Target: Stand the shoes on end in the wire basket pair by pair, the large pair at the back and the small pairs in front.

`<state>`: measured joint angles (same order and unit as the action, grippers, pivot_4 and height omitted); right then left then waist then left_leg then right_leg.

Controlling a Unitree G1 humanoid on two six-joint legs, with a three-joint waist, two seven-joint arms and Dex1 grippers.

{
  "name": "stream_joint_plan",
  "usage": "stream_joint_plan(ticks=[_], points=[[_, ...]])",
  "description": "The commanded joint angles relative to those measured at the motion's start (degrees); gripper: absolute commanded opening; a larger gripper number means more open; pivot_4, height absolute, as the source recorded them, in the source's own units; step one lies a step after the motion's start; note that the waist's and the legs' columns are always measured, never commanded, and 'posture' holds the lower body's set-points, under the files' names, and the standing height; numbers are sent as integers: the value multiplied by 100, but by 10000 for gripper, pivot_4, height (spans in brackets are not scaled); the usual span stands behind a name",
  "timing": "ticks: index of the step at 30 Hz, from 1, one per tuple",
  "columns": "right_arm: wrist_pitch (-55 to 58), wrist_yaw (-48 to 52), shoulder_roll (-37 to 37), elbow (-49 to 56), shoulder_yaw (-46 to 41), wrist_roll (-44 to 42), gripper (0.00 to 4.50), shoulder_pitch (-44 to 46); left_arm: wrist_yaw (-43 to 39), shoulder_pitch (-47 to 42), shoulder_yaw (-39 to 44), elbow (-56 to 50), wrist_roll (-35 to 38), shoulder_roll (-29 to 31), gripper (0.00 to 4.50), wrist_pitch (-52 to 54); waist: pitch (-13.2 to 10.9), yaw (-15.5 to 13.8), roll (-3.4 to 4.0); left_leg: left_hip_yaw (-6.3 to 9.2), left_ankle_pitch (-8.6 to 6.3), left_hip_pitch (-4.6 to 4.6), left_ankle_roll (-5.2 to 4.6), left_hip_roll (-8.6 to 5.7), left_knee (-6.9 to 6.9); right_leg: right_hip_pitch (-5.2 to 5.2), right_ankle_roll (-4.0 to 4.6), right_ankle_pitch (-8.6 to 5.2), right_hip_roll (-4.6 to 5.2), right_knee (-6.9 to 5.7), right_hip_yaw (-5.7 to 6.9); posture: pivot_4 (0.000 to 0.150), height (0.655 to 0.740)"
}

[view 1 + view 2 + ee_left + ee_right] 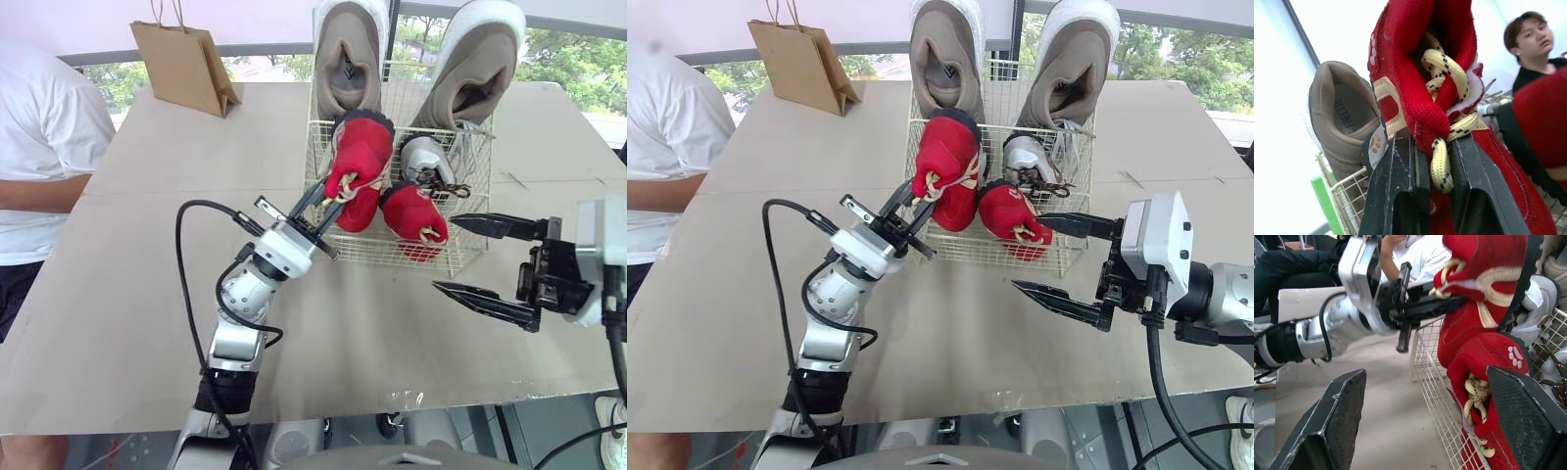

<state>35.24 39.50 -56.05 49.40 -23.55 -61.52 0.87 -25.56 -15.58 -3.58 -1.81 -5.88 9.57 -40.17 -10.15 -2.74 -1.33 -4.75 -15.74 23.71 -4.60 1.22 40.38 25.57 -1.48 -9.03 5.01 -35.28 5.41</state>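
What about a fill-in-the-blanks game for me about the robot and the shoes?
1. The shoe in the left gripper is coloured ____.
2. The right gripper hangs over the table with its jaws ____, holding nothing.
3. The big beige shoes stand at the ____ of the wire basket.

Missing words: red; open; back.

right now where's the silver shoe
Left eye view: the silver shoe sits in the wire basket, right half, between a beige sneaker behind and a red shoe in front.
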Motion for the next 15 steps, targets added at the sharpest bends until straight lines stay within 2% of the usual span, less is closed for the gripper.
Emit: stream_joint_plan(ticks=[1,4,10,13,14,15], points=[[-15,-60,14,84,-369,-153,37755,-168,9,227,-260,420,-63,206,2232,-466,4,6,0,-1,0,-2,0,0,0,-1,-1,0,0,0,0,1500,7400],[-46,-38,45,-5,-429,-152,37755,-249,-55,470,-366,416,173,371,2232,-353,6,30,4,-2,-1,-2,-1,2,0,2,-2,-1,1,-1,-1,1500,7400],[-151,120,177,-159,-304,40,37755,-316,-511,970,-530,-159,873,863,2232,644,11,55,11,0,-2,-3,0,6,-1,4,-2,-2,-1,0,1,1500,7400],[-181,148,266,-157,-191,101,37755,-339,-897,1166,-547,-797,1610,1223,2232,1516,14,69,18,0,-2,-4,0,10,-3,5,-2,-3,-4,0,1,1500,7400],[-183,156,300,-159,-172,108,37755,-354,-1019,1242,-539,-1057,1892,1357,12426,1858,14,79,18,0,-2,-4,1,11,-4,6,-2,-3,-5,0,0,1500,7400],[-191,185,331,-167,-165,134,37755,-387,-1162,1330,-524,-1368,2198,1537,16872,2183,14,79,19,0,-2,-3,1,13,-5,9,-2,-4,-6,0,1,1500,7400]])
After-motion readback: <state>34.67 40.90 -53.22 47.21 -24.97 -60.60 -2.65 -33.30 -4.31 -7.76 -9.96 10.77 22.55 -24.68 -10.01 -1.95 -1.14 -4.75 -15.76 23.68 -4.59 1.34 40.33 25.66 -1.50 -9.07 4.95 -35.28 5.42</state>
